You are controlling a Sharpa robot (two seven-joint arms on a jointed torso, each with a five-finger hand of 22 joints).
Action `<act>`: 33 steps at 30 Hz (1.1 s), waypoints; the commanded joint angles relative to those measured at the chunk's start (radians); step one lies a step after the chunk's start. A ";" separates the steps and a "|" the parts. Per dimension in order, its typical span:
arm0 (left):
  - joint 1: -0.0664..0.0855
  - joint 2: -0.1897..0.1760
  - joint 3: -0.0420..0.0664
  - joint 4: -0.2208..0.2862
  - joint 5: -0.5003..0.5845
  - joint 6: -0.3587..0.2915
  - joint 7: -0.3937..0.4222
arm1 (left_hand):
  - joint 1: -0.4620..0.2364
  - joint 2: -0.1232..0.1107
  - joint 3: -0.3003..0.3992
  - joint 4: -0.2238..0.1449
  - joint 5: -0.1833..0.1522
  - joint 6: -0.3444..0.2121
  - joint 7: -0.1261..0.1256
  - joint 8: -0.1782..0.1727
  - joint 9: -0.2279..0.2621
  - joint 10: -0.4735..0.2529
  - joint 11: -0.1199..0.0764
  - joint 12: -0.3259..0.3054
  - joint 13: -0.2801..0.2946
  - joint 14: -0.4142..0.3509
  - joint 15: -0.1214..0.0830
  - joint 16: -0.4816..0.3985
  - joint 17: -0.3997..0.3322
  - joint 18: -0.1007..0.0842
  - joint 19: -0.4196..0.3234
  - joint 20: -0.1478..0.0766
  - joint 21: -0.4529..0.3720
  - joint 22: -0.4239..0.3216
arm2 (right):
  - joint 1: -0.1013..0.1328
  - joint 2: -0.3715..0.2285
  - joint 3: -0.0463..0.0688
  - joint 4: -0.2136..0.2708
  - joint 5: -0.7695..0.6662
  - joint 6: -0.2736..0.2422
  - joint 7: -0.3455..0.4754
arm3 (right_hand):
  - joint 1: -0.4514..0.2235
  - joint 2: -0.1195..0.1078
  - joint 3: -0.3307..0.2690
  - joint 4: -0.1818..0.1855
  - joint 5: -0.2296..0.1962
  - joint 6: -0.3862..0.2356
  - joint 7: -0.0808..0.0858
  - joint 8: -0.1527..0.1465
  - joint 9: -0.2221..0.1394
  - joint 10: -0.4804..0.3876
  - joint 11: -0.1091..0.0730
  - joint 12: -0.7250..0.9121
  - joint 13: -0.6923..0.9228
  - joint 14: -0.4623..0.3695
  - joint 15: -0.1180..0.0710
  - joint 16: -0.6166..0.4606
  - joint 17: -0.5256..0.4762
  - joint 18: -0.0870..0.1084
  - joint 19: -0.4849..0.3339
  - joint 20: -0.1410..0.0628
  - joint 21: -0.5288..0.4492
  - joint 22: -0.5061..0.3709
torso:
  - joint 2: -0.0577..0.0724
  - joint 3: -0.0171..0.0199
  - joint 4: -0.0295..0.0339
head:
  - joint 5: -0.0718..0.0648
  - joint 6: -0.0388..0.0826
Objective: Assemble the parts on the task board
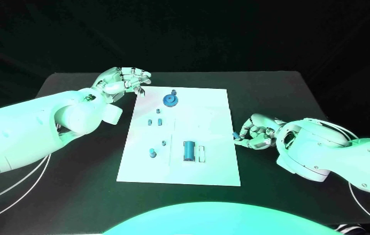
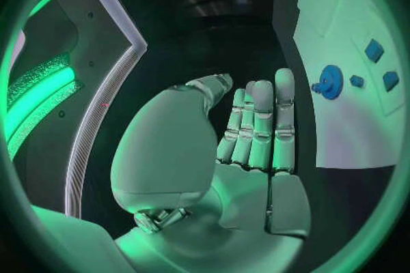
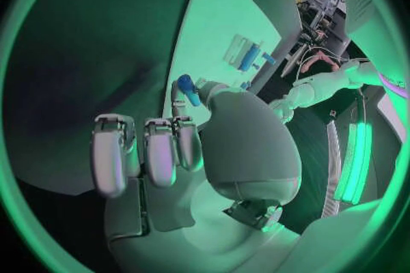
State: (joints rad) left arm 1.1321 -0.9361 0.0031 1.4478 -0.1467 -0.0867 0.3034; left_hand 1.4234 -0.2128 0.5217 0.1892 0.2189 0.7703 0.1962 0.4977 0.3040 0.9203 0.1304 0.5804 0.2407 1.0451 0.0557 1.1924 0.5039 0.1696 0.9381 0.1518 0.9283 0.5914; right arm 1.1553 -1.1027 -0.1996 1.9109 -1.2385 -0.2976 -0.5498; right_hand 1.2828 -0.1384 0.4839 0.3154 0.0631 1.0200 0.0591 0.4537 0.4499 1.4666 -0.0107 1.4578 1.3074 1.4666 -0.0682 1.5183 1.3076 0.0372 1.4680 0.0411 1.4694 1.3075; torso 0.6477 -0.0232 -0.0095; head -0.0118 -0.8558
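— Hands first: where are they?

— My left hand (image 1: 122,81) hovers over the black surface (image 1: 77,192) just off the far left corner of the task board (image 1: 212,138), fingers (image 2: 260,123) straight, side by side, holding nothing. My right hand (image 1: 254,132) sits at the board's right edge, pinching a small blue part (image 3: 188,89) between thumb and fingertip.

— And the rest?

— A round blue part (image 1: 170,100) lies near the board's far end, a blue cylinder (image 1: 188,151) nearer me, small blue pieces (image 1: 154,122) between.

Dim green wash — fisheye-warped edges
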 commanded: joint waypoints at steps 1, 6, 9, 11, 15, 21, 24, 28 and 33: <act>0.000 0.003 0.000 0.001 -0.001 0.015 0.003 | -0.007 0.003 -0.001 0.004 0.000 -0.007 0.009 0.006 -0.001 -0.005 -0.001 0.004 -0.001 -0.005 0.001 0.001 0.002 0.015 0.005 0.001 -0.005 -0.001 | 0.001 0.018 0.000 0.008 0.069 0.015 0.019 | -0.011 0.002 0.078 -0.073 -0.005 -0.001 -0.001 0.005 0.001 0.049 -0.004 0.002 0.184 0.079 -0.007 0.001 0.141 -0.015 0.062 -0.006 0.000 0.235 | 0.001 0.0015 0.0015 | 0.003 0.001; 0.000 0.005 0.000 0.002 -0.001 0.016 0.003 | -0.007 0.003 -0.001 0.004 0.000 -0.007 0.009 0.006 -0.001 -0.005 -0.001 0.004 -0.001 -0.005 0.001 0.001 0.002 0.015 0.005 0.001 -0.005 -0.001 | -0.003 0.068 0.000 0.004 0.107 0.014 0.030 | -0.015 0.001 0.083 -0.076 -0.005 -0.002 0.000 0.005 0.001 0.049 -0.004 0.002 0.184 0.079 -0.008 0.000 0.139 -0.015 0.061 -0.006 -0.002 0.234 | 0.001 0.0000 -0.0009 | 0.001 0.001; 0.000 0.006 0.000 0.003 -0.001 0.017 0.003 | -0.007 0.003 -0.001 0.004 0.000 -0.007 0.009 0.006 -0.001 -0.005 -0.001 0.004 -0.001 -0.005 0.001 0.001 0.002 0.015 0.005 0.001 -0.005 -0.001 | -0.012 0.098 0.000 -0.001 0.125 0.010 0.034 | -0.026 -0.002 0.089 -0.076 -0.005 -0.003 0.001 0.007 0.002 0.048 -0.003 0.000 0.183 0.078 -0.007 -0.001 0.136 -0.014 0.060 -0.005 -0.006 0.233 | 0.002 0.0000 -0.0012 | 0.001 0.002; 0.000 0.006 0.000 0.004 -0.001 0.017 0.002 | -0.007 0.003 -0.001 0.004 0.000 -0.007 0.009 0.006 -0.001 -0.005 -0.001 0.004 -0.001 -0.005 0.001 0.001 0.002 0.015 0.005 0.001 -0.005 -0.001 | -0.020 0.118 0.000 -0.006 0.139 0.009 0.036 | -0.030 -0.002 0.092 -0.076 -0.005 -0.003 0.001 0.007 0.003 0.048 -0.003 0.000 0.183 0.078 -0.007 -0.002 0.136 -0.014 0.059 -0.005 -0.007 0.233 | 0.002 0.0005 0.0001 | -0.001 0.001; -0.001 0.007 0.000 0.004 -0.001 0.018 0.001 | -0.008 0.004 -0.001 0.006 0.000 -0.007 0.009 0.006 -0.001 -0.005 -0.001 0.005 -0.002 -0.005 0.001 0.001 0.002 0.015 0.006 0.001 -0.006 -0.002 | -0.035 0.148 0.000 -0.013 0.156 0.007 0.037 | -0.037 -0.001 0.096 -0.076 -0.004 -0.004 0.002 0.008 0.003 0.047 -0.003 -0.002 0.182 0.078 -0.007 -0.003 0.132 -0.013 0.057 -0.005 -0.012 0.231 | 0.001 0.0006 -0.0002 | 0.000 -0.001; -0.001 0.006 0.000 0.005 -0.001 0.019 0.001 | -0.010 0.005 -0.001 0.009 0.000 -0.007 0.010 0.006 -0.002 -0.006 -0.001 0.005 -0.002 -0.005 0.002 0.001 0.002 0.015 0.006 0.002 -0.006 -0.002 | -0.052 0.183 0.000 -0.028 0.177 -0.002 0.034 | -0.084 -0.004 0.109 -0.069 -0.003 -0.005 0.004 0.011 0.006 0.047 -0.001 -0.002 0.182 0.077 -0.005 -0.004 0.131 -0.012 0.056 -0.004 -0.014 0.230 | 0.001 0.0013 -0.0009 | -0.002 -0.004; -0.001 0.006 0.000 0.006 -0.001 0.020 0.001 | -0.010 0.005 -0.001 0.009 0.000 -0.007 0.010 0.006 -0.002 -0.006 -0.001 0.005 -0.002 -0.005 0.002 0.001 0.002 0.015 0.006 0.002 -0.006 -0.002 | -0.056 0.199 0.000 -0.032 0.186 -0.007 0.037 | -0.108 -0.005 0.113 -0.065 -0.004 -0.005 0.004 0.012 0.006 0.047 0.000 -0.003 0.182 0.078 -0.004 -0.003 0.133 -0.012 0.056 -0.003 -0.016 0.230 | 0.001 0.0021 -0.0011 | -0.002 -0.005; -0.001 0.005 0.000 0.006 -0.001 0.021 0.000 | -0.011 0.007 -0.001 0.011 0.000 -0.008 0.010 0.006 -0.002 -0.006 -0.001 0.005 -0.002 -0.005 0.002 0.001 0.002 0.015 0.006 0.002 -0.007 -0.003 | -0.059 0.212 0.001 -0.036 0.193 -0.008 0.037 | -0.129 0.001 0.121 -0.062 -0.005 -0.004 0.005 0.013 0.007 0.047 0.000 -0.003 0.182 0.078 -0.004 -0.003 0.134 -0.012 0.056 -0.003 -0.016 0.230 | 0.001 0.0026 -0.0006 | -0.002 -0.004; -0.001 0.005 0.000 0.006 -0.001 0.022 -0.002 | -0.012 0.008 -0.001 0.012 0.000 -0.008 0.010 0.007 -0.002 -0.007 -0.001 0.005 -0.003 -0.005 0.002 0.001 0.002 0.015 0.006 0.002 -0.007 -0.003 | -0.061 0.222 0.001 -0.045 0.196 -0.012 0.034 | -0.149 -0.005 0.120 -0.061 -0.006 -0.004 0.005 0.014 0.007 0.048 0.001 -0.001 0.184 0.078 -0.004 -0.003 0.134 -0.012 0.056 -0.002 -0.016 0.230 | 0.002 0.0011 -0.0007 | -0.003 -0.004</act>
State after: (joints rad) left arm 1.1312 -0.9327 0.0029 1.4509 -0.1468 -0.0827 0.2991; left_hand 1.4193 -0.2087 0.5216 0.1948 0.2189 0.7703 0.1962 0.4977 0.3033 0.9204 0.1304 0.5804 0.2397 1.0451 0.0557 1.1924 0.5039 0.1696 0.9381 0.1518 0.9245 0.5902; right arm 1.0961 -0.8823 -0.1989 1.8679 -1.0560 -0.3066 -0.5256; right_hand 1.1407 -0.1436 0.6008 0.2533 0.0573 1.0123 0.0667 0.4684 0.4577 1.4666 -0.0105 1.4576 1.3074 1.4665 -0.0681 1.5183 1.3074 0.0372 1.4680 0.0412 1.4572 1.3081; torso 0.6489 -0.0210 -0.0105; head -0.0151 -0.8592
